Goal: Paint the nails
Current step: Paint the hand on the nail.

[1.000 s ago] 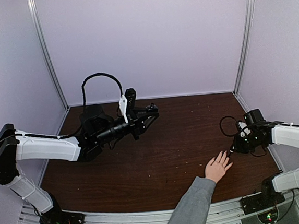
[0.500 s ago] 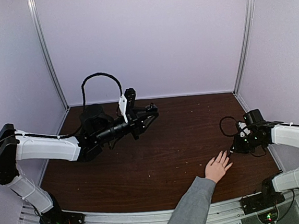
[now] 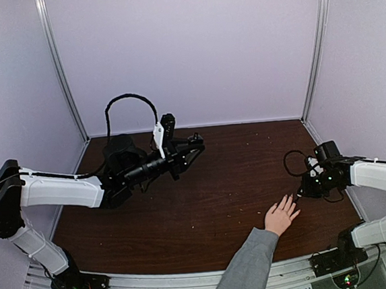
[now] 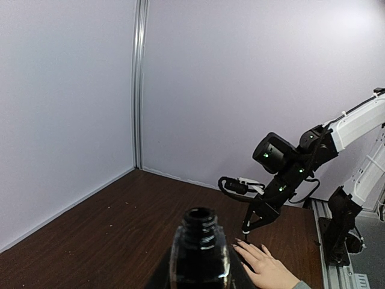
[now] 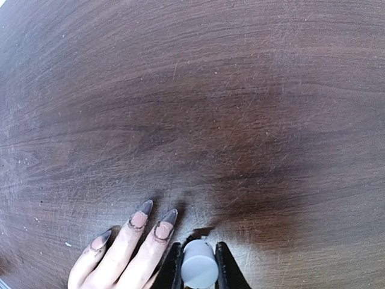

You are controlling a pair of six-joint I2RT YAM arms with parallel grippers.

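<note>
A light-skinned hand (image 3: pixel 281 216) in a grey sleeve lies flat on the dark wooden table at the front right, fingers spread. Its long pointed nails (image 5: pixel 165 223) show pink with dark tips in the right wrist view. My right gripper (image 5: pixel 198 253) is shut on a pale grey brush cap (image 5: pixel 199 271), held point-down right beside the fingertips; the brush tip itself is hidden under the cap. My left gripper (image 3: pixel 194 144) hovers over the back left, shut on an uncapped dark polish bottle (image 4: pixel 200 250). From the left wrist view, the right gripper (image 4: pixel 249 226) hangs just above the hand (image 4: pixel 264 268).
Purple walls with metal corner posts (image 3: pixel 314 46) enclose the table (image 3: pixel 211 197). A black cable (image 3: pixel 129 99) loops above the left arm. The person's sleeve (image 3: pixel 248 268) crosses the near edge between the two arm bases.
</note>
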